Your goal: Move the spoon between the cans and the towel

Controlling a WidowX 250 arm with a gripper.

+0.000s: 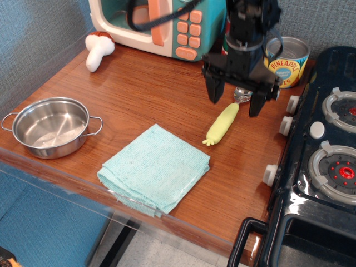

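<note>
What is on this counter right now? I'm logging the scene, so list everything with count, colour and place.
spoon: 1, pale yellow-green handle, metal bowl, lying between towel and cans
towel: 1, light teal, folded, front middle
cans: 2, yellow pineapple can at back right, red can mostly hidden behind the arm
pot: 1, steel, front left
mushroom: 1, white with brown cap, back left
toy microwave: 1, cream and teal with peach buttons, back
toy stove: 1, black, right edge
table: 1, brown wood
gripper: 1, black, open above the spoon, holding nothing
</note>
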